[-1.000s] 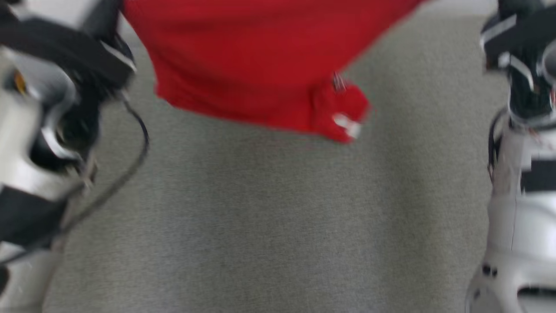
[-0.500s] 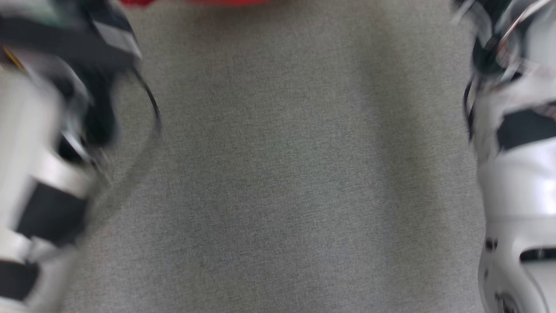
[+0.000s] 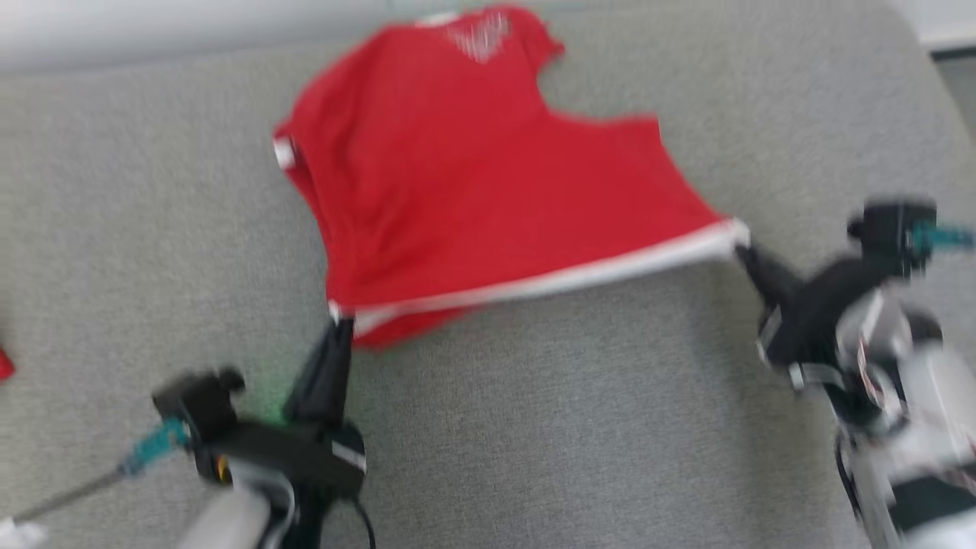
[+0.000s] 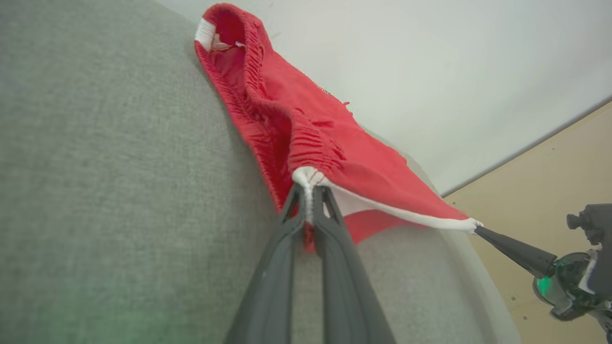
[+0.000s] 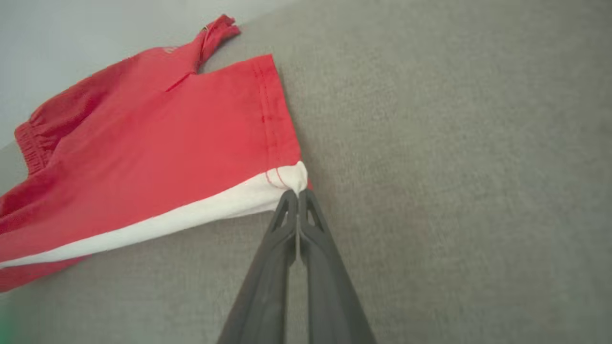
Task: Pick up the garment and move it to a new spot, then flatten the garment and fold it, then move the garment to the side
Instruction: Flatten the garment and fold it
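Observation:
The garment (image 3: 473, 183) is a pair of red shorts with a white stripe, spread on the grey surface (image 3: 534, 427). My left gripper (image 3: 341, 320) is shut on its near left corner, where the elastic waistband (image 4: 306, 177) bunches between the fingers. My right gripper (image 3: 741, 245) is shut on the other end of the white stripe (image 5: 291, 184). The stripe runs taut between the two grippers. In the left wrist view the garment (image 4: 287, 129) stretches away, and the right gripper (image 4: 478, 227) pinches its far corner.
The grey fabric surface stretches wide to the left, right and near side of the garment. A pale wall (image 4: 430, 71) and a tan floor (image 4: 564, 157) lie beyond its edge. A small red scrap (image 3: 4, 364) shows at the far left edge.
The head view has swung, so the whole garment and both grippers now show. The garment, earlier hanging at the top of the picture, now lies spread on the surface with both corners held.

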### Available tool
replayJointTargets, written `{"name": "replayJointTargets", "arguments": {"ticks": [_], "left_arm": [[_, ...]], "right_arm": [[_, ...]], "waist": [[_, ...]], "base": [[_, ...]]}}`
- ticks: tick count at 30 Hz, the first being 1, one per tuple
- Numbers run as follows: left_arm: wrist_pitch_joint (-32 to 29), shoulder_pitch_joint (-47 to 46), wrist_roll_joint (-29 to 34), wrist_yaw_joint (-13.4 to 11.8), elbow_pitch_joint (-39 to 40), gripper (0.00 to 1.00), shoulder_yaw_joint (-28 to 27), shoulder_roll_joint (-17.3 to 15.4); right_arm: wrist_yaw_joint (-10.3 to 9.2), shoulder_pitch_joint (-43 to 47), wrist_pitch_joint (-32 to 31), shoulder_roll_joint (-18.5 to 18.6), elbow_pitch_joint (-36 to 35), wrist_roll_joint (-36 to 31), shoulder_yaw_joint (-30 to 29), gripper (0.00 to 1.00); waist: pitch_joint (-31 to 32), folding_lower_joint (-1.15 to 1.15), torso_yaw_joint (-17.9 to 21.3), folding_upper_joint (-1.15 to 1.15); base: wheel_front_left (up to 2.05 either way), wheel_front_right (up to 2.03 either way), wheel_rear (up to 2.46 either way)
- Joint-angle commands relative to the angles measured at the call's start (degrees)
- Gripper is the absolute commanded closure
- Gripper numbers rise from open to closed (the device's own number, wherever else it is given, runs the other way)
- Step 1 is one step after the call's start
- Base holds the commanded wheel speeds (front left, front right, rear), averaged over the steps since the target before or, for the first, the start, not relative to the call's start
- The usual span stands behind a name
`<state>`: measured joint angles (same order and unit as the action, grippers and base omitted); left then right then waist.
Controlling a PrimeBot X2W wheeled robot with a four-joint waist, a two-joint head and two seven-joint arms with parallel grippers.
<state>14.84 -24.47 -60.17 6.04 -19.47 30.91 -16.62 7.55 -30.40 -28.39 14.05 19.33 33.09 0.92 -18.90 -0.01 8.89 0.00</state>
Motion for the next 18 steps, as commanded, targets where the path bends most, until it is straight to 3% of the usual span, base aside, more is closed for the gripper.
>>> {"name": "replayJointTargets", "arguments": {"ticks": [1, 8, 18], "left_arm": [[0.0, 4.4, -0.6, 0.2, -0.6, 1.0, 0.3, 0.6], [0.3, 12.8, -1.0, 1.1, 1.8, 1.0, -1.2, 1.1], [0.3, 23.9, 5.5, 0.4, 2.9, 1.0, 2.0, -4.3]], "right_arm": [[-0.1, 4.4, -2.0, 0.8, -3.3, 0.8, -0.5, 1.0], [-0.09, 21.0, -11.6, 0.3, -18.3, 2.8, -4.1, 1.0], [-0.09, 41.5, -22.0, -3.5, -32.7, 3.0, -8.5, 1.0]], "waist": [[5.4, 0.01, 0.2, 0.0], [11.8, 0.01, 0.1, 0.0], [17.4, 0.01, -0.4, 0.0]], "base": [[0.0, 0.0, 0.0], [0.0, 0.0, 0.0], [0.0, 0.0, 0.0]]}}
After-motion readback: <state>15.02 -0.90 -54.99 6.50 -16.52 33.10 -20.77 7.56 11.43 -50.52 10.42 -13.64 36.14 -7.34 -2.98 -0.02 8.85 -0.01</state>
